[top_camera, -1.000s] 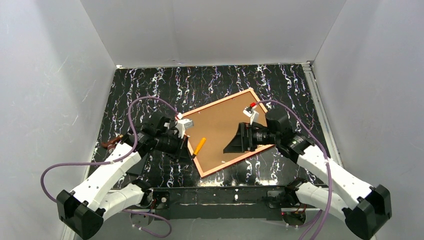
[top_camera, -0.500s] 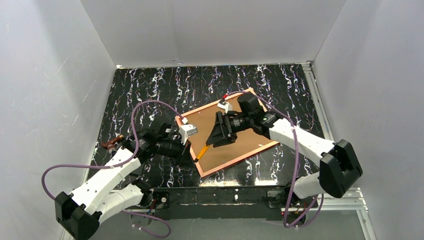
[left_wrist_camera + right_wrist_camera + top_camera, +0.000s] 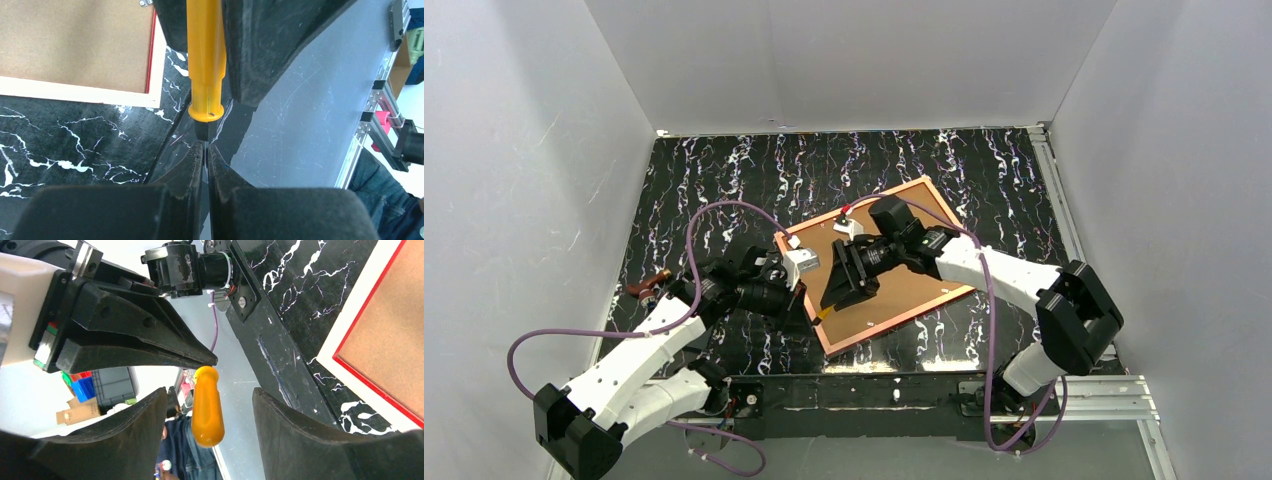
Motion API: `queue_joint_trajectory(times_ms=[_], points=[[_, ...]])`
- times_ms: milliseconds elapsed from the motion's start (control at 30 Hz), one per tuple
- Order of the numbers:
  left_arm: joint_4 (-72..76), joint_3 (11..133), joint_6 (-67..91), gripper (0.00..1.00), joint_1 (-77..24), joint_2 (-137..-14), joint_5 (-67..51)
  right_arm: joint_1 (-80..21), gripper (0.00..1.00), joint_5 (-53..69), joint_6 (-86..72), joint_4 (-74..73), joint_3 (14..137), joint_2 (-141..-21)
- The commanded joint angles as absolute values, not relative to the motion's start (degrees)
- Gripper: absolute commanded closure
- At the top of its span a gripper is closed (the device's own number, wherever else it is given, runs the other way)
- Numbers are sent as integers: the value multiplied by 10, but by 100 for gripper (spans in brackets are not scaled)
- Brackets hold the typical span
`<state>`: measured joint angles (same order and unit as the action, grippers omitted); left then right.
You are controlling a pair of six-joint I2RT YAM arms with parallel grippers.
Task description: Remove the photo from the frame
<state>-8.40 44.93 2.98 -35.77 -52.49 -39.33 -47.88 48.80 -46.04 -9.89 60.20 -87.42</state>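
The frame (image 3: 894,322) lies face down on the table (image 3: 724,180), showing its brown backing board. The left gripper (image 3: 206,147) pinches the yellow screwdriver (image 3: 206,60) by its thin end. The right gripper (image 3: 209,390) is spread wide around the handle. It should squeeze the handle tight before the left lets go.

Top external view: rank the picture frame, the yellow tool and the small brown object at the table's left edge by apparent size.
1. The frame, by far largest.
2-3. The small brown object and the yellow tool: both tiny here, with jaws hiding most of the tool, so unranked.
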Motion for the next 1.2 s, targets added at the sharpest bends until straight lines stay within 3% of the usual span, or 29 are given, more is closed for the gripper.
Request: queue_joint_trajectory(times_ms=[0, 167, 267, 667, 867, 1167], points=[[-103, 447, 32, 100, -362, -519, -448, -496, 28, 529, -417, -18, 589, -870], [-72, 441, 63, 100, -362, -525, -511, -497, 9, 541, -315, 92, 509, -791], [-57, 439, 80, 100, -362, -532, -550, -496, 8, 551, -249, 81, 500, -766], [5, 427, 134, 100, -362, -544, -629, -497, 21, 603, -143, 57, 515, -742], [30, 423, 151, 100, -362, -548, -647, -497, 31, 637, -139, 53, 535, -764], [44, 422, 161, 100, -362, -563, -663, -497, 37, 655, -148, 67, 540, -773]])
